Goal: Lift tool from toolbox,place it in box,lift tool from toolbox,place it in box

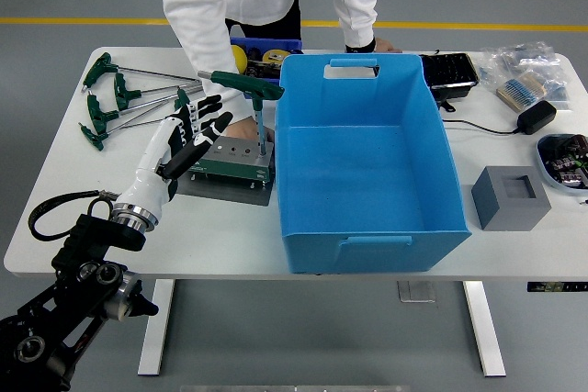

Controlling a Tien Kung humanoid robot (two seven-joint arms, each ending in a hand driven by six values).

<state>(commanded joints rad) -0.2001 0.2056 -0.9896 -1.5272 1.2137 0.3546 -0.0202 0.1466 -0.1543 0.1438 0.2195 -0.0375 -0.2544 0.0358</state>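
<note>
Reach phase of the first lift, by my reading: the left hand (193,140) hangs over the near-left end of the toolbox (225,161), its fingers spread and holding nothing, with the black arm coming in from the 7 o'clock corner of the view. The toolbox is a grey-green block with a row of holes on a dark plate, sitting on the white surface (110,227) just to the 9 o'clock side of the big blue box (367,162), which looks empty. Two T-handle tools are upright in the block: a short one (184,103) right beside the fingertips, its stem partly hidden by the hand, and a tall one (243,84) at the end nearest the blue box, its green handle lying crosswise above the block. More green-handled tools (115,103) lie loose on the surface toward 10 o'clock. A person in a white top stands at 12 o'clock, one hand (243,126) resting behind the toolbox, apparently steadying it. The robot's right arm is out of view. Next, I judge, the fingers must close round the tall tool's handle and draw it straight up out of its hole before carrying it toward 3 o'clock over the blue rim.
</note>
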